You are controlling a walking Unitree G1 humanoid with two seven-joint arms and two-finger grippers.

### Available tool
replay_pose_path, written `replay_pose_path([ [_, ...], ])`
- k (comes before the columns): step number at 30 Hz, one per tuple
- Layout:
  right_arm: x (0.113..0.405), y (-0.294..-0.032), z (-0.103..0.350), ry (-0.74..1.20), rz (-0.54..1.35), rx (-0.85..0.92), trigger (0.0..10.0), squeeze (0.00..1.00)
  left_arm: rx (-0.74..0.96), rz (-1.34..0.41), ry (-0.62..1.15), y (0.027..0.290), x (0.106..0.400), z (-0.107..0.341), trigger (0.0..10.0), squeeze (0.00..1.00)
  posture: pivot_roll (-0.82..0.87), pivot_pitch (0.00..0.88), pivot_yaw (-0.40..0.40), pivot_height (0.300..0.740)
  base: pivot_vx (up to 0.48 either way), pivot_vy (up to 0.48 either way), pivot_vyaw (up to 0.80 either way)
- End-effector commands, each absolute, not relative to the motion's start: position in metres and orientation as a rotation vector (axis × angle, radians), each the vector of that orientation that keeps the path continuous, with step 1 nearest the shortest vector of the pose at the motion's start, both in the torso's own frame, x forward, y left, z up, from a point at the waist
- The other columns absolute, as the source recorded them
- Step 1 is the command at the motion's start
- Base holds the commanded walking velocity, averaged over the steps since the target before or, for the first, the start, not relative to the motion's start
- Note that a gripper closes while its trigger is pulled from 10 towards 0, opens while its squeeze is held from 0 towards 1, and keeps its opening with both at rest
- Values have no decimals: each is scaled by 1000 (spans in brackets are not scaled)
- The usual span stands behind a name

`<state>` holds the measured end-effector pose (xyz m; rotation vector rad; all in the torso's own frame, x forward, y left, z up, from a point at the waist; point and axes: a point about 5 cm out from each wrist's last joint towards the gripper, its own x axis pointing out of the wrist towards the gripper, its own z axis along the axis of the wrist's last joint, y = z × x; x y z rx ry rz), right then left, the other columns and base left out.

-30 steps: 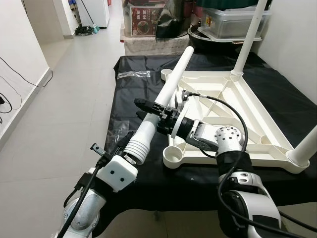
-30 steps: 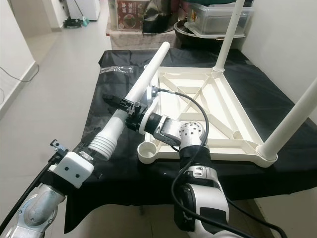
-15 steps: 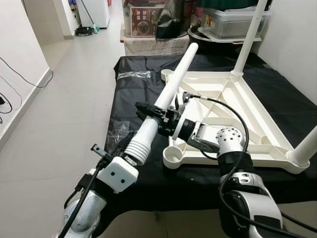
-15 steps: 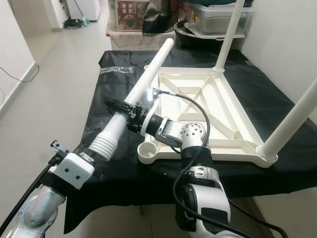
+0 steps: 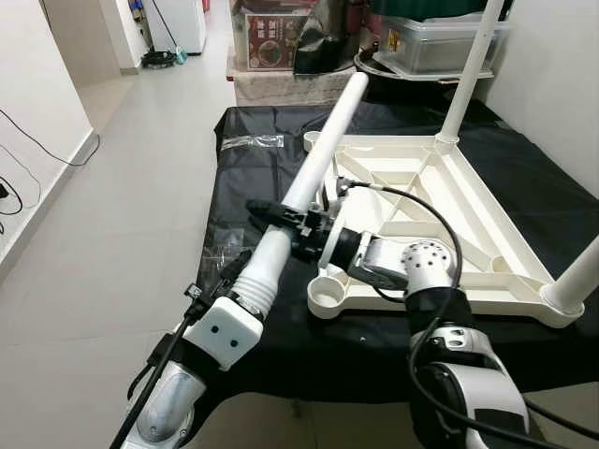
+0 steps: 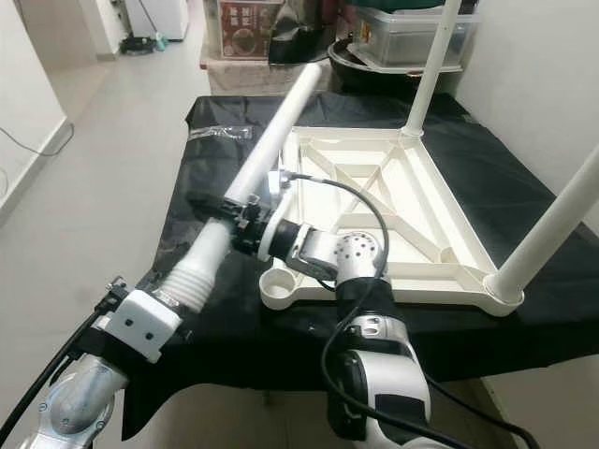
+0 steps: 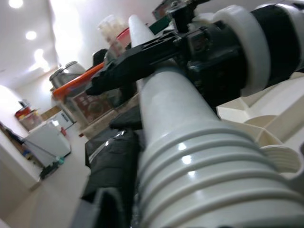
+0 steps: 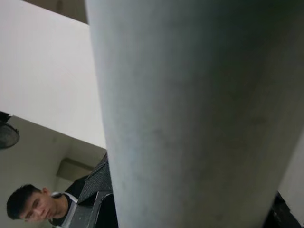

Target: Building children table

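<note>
Work surface: black cloth-covered table (image 5: 253,178). On it lies the inverted white plastic children's tabletop w/ ribbed underside (image 5: 440,215), long axis running approx. 11 to 5 o'clock in the head views. Two white cylindrical legs already stand upright in corner sockets: one at 1 o'clock (image 5: 473,70), one at 4 o'clock (image 5: 582,273). Near-left corner socket, a round open cup (image 5: 328,296), holds no leg. Far-left socket (image 5: 316,142) is partly hidden behind the loose leg.

Loose item: long white plastic table leg w/ ribbed threaded end (image 5: 309,187). It is off the cloth, tilted, ribbed end low at 7 o'clock, plain end high toward 1 o'clock. Ribbed end sits just left of the open near-left socket, not inserted.

Left gripper (image 5: 236,278): at the ribbed end of the leg, approx. 7 o'clock of centre. Black fingers (image 7: 111,209) flank the ribs; clamped on the leg.

Right gripper (image 6: 220,204): reaches across from the 4 o'clock side to mid-shaft, fingers closed round the leg above the ribs. Right wrist view: shaft pressed close to the lens.

Misc.: clear tape on cloth at 11 o'clock. Storage boxes (image 5: 440,42) beyond the table at 12–1 o'clock. A person (image 8: 33,209) is seen in the right wrist view.
</note>
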<state>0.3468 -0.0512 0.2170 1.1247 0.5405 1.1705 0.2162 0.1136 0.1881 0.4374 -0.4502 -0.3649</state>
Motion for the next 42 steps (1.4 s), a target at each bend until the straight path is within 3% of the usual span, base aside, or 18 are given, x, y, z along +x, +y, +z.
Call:
replay_pose_path([
  [1, 347, -45, 232, 498, 1229, 1127, 0, 0, 427, -402, -419, 110, 216, 183, 10000, 1000, -43, 54, -25, 740, 0, 0, 0],
  [4, 351, -46, 236, 472, 1217, 1125, 0, 0, 451, -385, -401, 115, 219, 182, 10000, 1000, -40, 48, -25, 740, 0, 0, 0],
  [5, 355, -50, 242, 440, 1206, 1126, 0, 0, 466, -377, -388, 119, 220, 180, 10000, 0, -39, 43, -24, 740, 0, 0, 0],
  [9, 372, -68, 264, 295, 1137, 1146, 0, 0, 465, -322, -342, 131, 218, 172, 10000, 0, -35, 31, -21, 740, 0, 0, 0],
  [19, 393, -98, 284, 95, 951, 1172, 0, 0, 378, -248, -238, 133, 202, 151, 10000, 0, -21, 0, -16, 740, 0, 0, 0],
  [22, 397, -102, 284, 38, 874, 1050, 0, 0, 356, -218, -209, 133, 200, 146, 10000, 0, -17, 0, -16, 740, 0, 0, 0],
  [24, 400, -101, 285, -34, 788, 839, 0, 0, 341, -190, -190, 134, 199, 144, 10000, 0, -17, 0, -13, 740, 0, 0, 0],
  [25, 400, -101, 285, -34, 788, 839, 0, 0, 341, -190, -190, 134, 199, 144, 10000, 0, -17, 0, -13, 740, 0, 0, 0],
  [26, 400, -99, 285, -84, 724, 689, 0, 0, 325, -173, -186, 134, 200, 143, 10000, 0, -20, 0, -3, 740, 0, 0, 0],
  [27, 400, -99, 285, -84, 724, 689, 0, 0, 325, -173, -186, 134, 200, 143, 10000, 0, -20, 0, -3, 740, 0, 0, 0],
  [28, 397, -96, 285, -133, 677, 560, 10000, 0, 295, -149, -180, 134, 201, 143, 10000, 0, -24, 0, 6, 740, 0, 0, 0],
  [29, 397, -96, 285, -133, 677, 560, 10000, 0, 295, -149, -180, 134, 201, 143, 10000, 0, -24, 0, 6, 740, 0, 0, 0],
  [31, 388, -86, 279, -206, 616, 334, 10000, 0, 264, -125, -178, 131, 204, 143, 10000, 0, -25, 0, 8, 740, 0, 0, 0],
  [36, 367, -74, 254, -260, 608, 175, 10000, 0, 221, -121, -187, 123, 207, 145, 10000, 0, -23, 0, 11, 740, 0, 0, 0],
  [42, 353, -71, 232, -278, 601, 113, 10000, 0, 203, -117, -173, 118, 204, 144, 10000, 0, -22, 0, 10, 740, 0, 0, 0],
])
